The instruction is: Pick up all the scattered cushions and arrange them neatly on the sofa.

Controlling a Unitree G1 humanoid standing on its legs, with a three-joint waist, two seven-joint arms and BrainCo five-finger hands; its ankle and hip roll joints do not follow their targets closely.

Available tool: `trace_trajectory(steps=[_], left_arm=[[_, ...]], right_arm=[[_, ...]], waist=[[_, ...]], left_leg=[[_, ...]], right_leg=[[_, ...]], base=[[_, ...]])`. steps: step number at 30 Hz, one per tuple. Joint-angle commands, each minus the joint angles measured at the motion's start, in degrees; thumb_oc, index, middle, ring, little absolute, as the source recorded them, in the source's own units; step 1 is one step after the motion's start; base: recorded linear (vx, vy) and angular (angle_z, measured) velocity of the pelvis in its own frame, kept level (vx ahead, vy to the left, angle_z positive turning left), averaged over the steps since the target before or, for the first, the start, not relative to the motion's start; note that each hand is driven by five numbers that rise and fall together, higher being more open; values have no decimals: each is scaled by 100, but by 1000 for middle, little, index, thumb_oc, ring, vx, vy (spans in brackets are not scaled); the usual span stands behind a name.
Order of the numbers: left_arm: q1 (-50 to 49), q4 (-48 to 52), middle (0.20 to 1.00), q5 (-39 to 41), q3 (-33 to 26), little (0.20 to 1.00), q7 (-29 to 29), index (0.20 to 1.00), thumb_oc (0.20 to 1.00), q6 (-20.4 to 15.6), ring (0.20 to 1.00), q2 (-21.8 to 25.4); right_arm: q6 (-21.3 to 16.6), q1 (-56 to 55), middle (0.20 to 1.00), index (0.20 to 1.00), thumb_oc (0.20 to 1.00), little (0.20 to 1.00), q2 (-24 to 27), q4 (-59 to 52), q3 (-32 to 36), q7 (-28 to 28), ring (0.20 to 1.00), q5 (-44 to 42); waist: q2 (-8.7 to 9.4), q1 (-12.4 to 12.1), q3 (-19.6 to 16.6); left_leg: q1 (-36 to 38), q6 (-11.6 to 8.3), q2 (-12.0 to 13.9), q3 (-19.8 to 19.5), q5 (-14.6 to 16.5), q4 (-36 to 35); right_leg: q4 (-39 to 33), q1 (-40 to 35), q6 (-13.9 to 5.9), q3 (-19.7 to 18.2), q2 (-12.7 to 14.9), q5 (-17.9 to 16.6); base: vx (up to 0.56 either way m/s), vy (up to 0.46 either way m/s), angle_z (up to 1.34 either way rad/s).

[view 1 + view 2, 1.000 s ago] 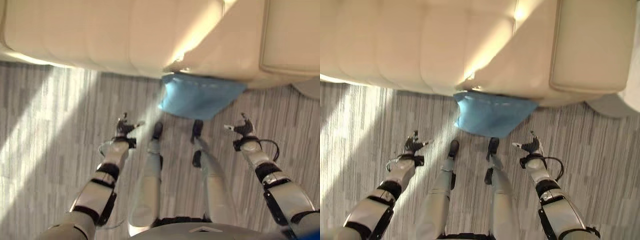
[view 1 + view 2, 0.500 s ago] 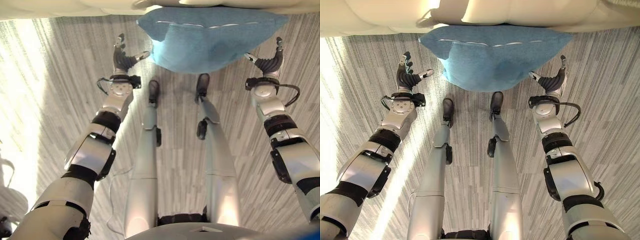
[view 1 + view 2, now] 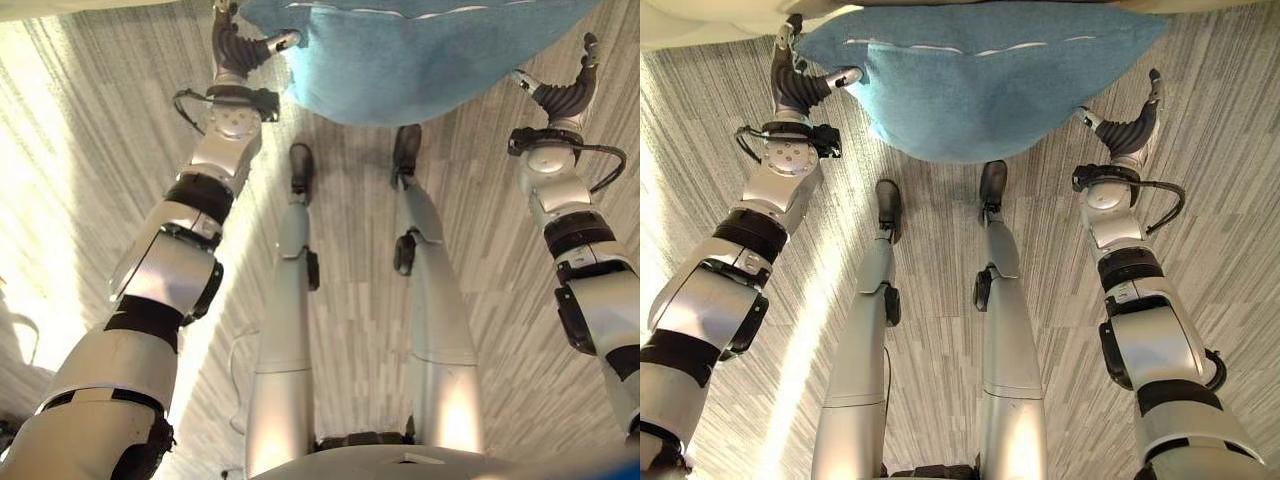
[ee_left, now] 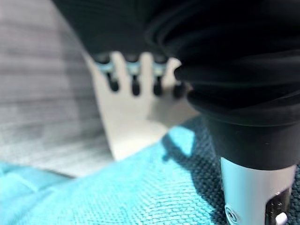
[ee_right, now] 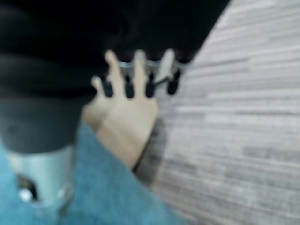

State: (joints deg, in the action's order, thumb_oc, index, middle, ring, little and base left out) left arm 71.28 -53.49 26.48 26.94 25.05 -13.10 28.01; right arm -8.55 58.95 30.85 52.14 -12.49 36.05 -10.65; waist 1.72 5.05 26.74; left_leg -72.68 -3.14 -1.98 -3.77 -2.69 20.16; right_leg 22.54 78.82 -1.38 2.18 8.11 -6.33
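— What lies nearest the robot?

— The grey striped floor [image 3: 940, 300], streaked with sunlight on the robot's left side. Both arms reach forward over it toward a blue cushion [image 3: 980, 80].

— Where does that cushion sit?

— It lies on the floor between the two hands, with its far edge against the base of the cream sofa [image 3: 700, 25].

— What is the left hand doing?

— The left hand [image 3: 795, 85] is at the cushion's left end. Its fingers are straight and relaxed, released, and the thumb [image 3: 840, 77] points at the cushion's corner, touching or just beside it; which one cannot be told. The left wrist view shows the blue weave [image 4: 140, 187] close under the thumb.

— And the right?

— The right hand [image 3: 1135, 125] stands just beside the cushion's right end, fingers spread and loose, grasping nothing. In its wrist view the cushion [image 5: 112, 187] lies by the thumb, and the sofa's pale base [image 5: 126, 126] shows past the fingers.
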Motion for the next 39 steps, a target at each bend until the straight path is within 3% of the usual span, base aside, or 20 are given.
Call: trace_trajectory(steps=[1, 5, 12, 18, 21, 23, 24, 26, 27, 28, 34, 39], left_arm=[[-472, 193, 1000, 28, -19, 1000, -30, 1000, 1000, -302, 1000, -77], [-185, 348, 1000, 158, 170, 1000, -148, 1000, 1000, -357, 1000, -104], [330, 293, 1000, 479, 370, 1000, -230, 1000, 1000, -403, 1000, -187], [571, 818, 1000, 1151, 157, 1000, 30, 1000, 1000, -706, 1000, -498], [556, 1104, 1000, 1456, -19, 1000, 164, 1000, 1000, -945, 1000, -797], [536, 1315, 1000, 1799, -178, 1000, 237, 1000, 1000, -1180, 1000, -1214], [513, 1448, 1000, 1902, -244, 1000, 236, 1000, 1000, -1269, 1000, -1352], [454, 1580, 1000, 1957, -303, 1000, 220, 1000, 1000, -1331, 1000, -1455], [441, 1654, 715, 1987, -313, 715, 201, 715, 715, -1355, 715, -1494], [395, 1759, 200, 2021, -382, 200, 225, 200, 200, -1401, 200, -1531], [-30, 1967, 200, 2052, -719, 200, 266, 200, 200, -1462, 200, -1520], [-523, 2226, 200, 2068, -932, 200, 167, 200, 200, -1445, 200, -1548]], right_arm=[[-385, -381, 1000, 1000, 1000, 1000, -124, 125, -381, -141, 1000, -544], [-592, -2, 1000, 1000, 1000, 1000, -79, 260, -717, -716, 1000, -1244], [-611, 1014, 1000, 1000, 1000, 1000, -392, 456, -1524, -1054, 1000, -1633], [-642, 1749, 1000, 1000, 1000, 1000, -1339, -234, -2323, -1022, 1000, -1377], [-749, 1794, 1000, 1000, 1000, 1000, -1770, -575, -2345, -962, 1000, -1372], [-961, 1677, 542, 542, 542, 542, -2092, -752, -2201, -1024, 542, -1723], [-1069, 1616, 200, 200, 200, 200, -2193, -839, -2136, -1076, 200, -1839], [-1122, 1543, 200, 200, 200, 200, -2198, -943, -2111, -1110, 200, -1859], [-1144, 1516, 200, 200, 200, 200, -2192, -987, -2101, -1122, 200, -1842], [-1161, 1429, 200, 200, 200, 200, -2162, -1049, -2031, -1139, 200, -1846], [-1093, 1124, 200, 200, 200, 200, -1935, -1210, -1785, -1084, 200, -1603], [-1035, 878, 200, 200, 200, 200, -1744, -1402, -1641, -1091, 200, -1417]], waist=[[-171, 100, -864], [-240, 7, -949], [-299, -154, -986], [-300, -253, -1048], [-288, -222, -1090], [-286, -201, -1133], [-290, -184, -1163], [-298, -160, -1215], [-306, -150, -1240], [-328, -145, -1279], [-381, -137, -1439], [-401, -164, -1528]], left_leg=[[-26, -114, 254, -513, 434, 19], [-182, -135, 259, -531, 403, 34], [-352, -176, 264, -512, 350, 69], [-342, -172, 274, -523, 305, -15], [-345, -177, 256, -555, 266, -105], [-320, -184, 241, -571, 232, -216], [-322, -190, 230, -582, 225, -236], [-351, -188, 207, -583, 224, -237], [-375, -191, 202, -575, 229, -226], [-408, -192, 197, -562, 230, -214], [-452, -210, 159, -532, 219, -136], [-53, -268, 139, -519, 137, -405]], right_leg=[[629, -9, -892, -217, 261, 742], [713, 155, -899, -217, 264, 771], [836, 380, -903, -209, 265, 767], [810, 445, -900, -204, 217, 769], [768, 477, -894, -218, 193, 756], [727, 486, -894, -222, 179, 746], [722, 502, -888, -229, 168, 747], [754, 553, -893, -251, 146, 736], [749, 566, -890, -260, 145, 734], [764, 603, -890, -272, 137, 721], [807, 603, -903, -302, 122, 599], [561, 166, -922, -209, 127, 522]], base=[[31, 13, 0], [8, 3, 0], [0, 0, 0], [0, 0, 0], [5, 7, -3], [1, 7, -2], [0, 0, 0], [0, 0, 0], [0, 0, 0], [0, 0, 0], [-12, 0, 0], [-68, -17, -1]])
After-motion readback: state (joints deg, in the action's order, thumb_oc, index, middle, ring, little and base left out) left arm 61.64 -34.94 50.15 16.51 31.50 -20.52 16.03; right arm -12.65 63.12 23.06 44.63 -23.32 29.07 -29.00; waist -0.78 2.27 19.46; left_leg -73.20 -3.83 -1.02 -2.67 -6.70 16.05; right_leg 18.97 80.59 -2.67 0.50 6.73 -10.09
